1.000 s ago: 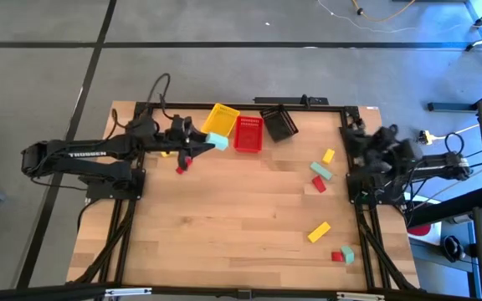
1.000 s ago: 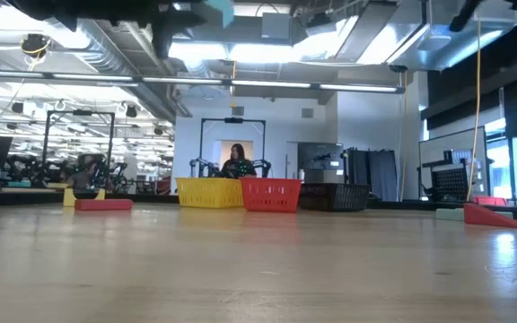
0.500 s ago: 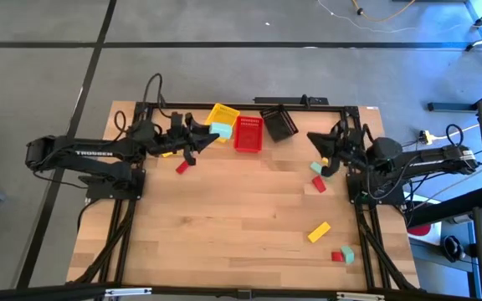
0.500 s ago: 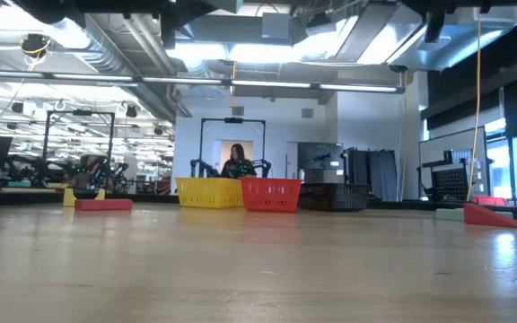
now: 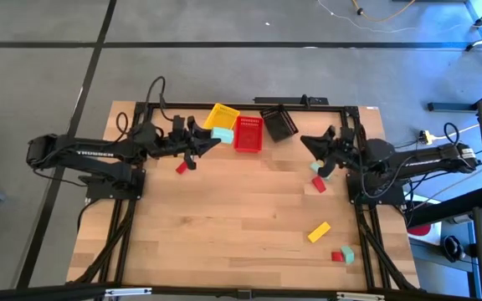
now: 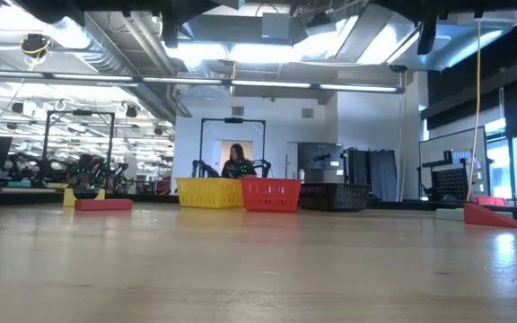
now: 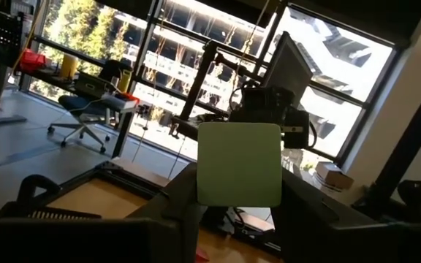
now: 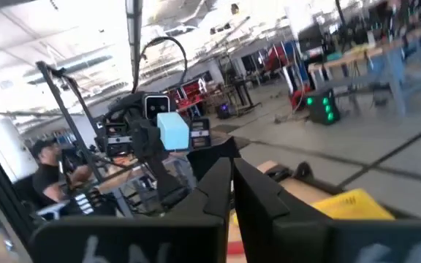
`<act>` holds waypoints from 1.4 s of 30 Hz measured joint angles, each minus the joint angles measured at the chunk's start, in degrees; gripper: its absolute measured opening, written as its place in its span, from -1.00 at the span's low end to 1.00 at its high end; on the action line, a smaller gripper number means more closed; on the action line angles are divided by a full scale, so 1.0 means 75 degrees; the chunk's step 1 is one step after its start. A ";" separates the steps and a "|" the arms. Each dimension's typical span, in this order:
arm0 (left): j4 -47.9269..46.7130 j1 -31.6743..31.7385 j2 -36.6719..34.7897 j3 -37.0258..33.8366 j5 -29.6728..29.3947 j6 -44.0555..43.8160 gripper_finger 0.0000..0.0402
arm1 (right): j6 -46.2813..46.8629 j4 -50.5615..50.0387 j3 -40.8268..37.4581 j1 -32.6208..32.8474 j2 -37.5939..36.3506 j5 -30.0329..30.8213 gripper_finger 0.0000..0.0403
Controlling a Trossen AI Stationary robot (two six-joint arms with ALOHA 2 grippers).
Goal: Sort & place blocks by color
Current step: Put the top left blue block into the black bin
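Note:
My left gripper (image 5: 216, 138) is shut on a teal block (image 5: 222, 134), held in the air just left of the red basket (image 5: 248, 134) and near the yellow basket (image 5: 222, 114). In the left wrist view the block (image 7: 240, 164) fills the space between the fingers. My right gripper (image 5: 315, 150) is shut and empty, reaching in from the right over a teal block (image 5: 318, 170) and a red block (image 5: 319, 185) lying on the table. A red block (image 5: 182, 167) lies below the left arm. A yellow bar (image 5: 319, 232) and a red-and-teal pair (image 5: 342, 255) lie near the right front. My left gripper pinches the teal block between its two fingers, one on each opposite side face (image 7: 202, 168). The fingers come roughly level from the table's left, pointing toward the baskets. The block is lifted clear of the table, upright, with its flat face toward the wrist camera.
A black basket (image 5: 279, 124) stands tilted to the right of the red one at the far edge. The low view shows the three baskets (image 6: 270, 194) in a row, with a red block (image 6: 103, 204) on the left and a red wedge (image 6: 492, 215) on the right. Bare wood spans the table's middle and near left.
My right arm has swung out from the table's right edge toward the middle, and its gripper now hangs over the blocks there. My left gripper has carried the teal block up and a little toward the far edge, closer to the baskets, out of the low view.

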 joint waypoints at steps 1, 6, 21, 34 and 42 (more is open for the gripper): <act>-0.0026 -0.0003 0.0083 0.0027 0.0015 -0.0001 -0.40 | 0.0180 0.0003 0.0000 -0.0001 0.0099 -0.0013 -0.86; 0.0005 -0.0147 0.0735 0.0579 0.0280 -0.0012 -0.40 | 0.1007 0.0200 0.0073 0.0000 0.0737 -0.0629 -0.53; -0.0038 -0.0658 0.3049 0.2321 0.0245 0.0261 -0.40 | 0.0313 -0.0082 0.2067 -0.0168 0.3464 -0.1289 0.38; -0.0054 -0.0694 0.3155 0.2398 0.0293 0.0259 -0.40 | 0.0096 -0.0044 0.2398 -0.0429 0.3928 -0.2002 0.34; -0.0026 -0.0691 0.3144 0.2395 0.0398 0.0223 -0.40 | 0.0124 -0.0027 0.2396 -0.0423 0.3904 -0.2195 -0.33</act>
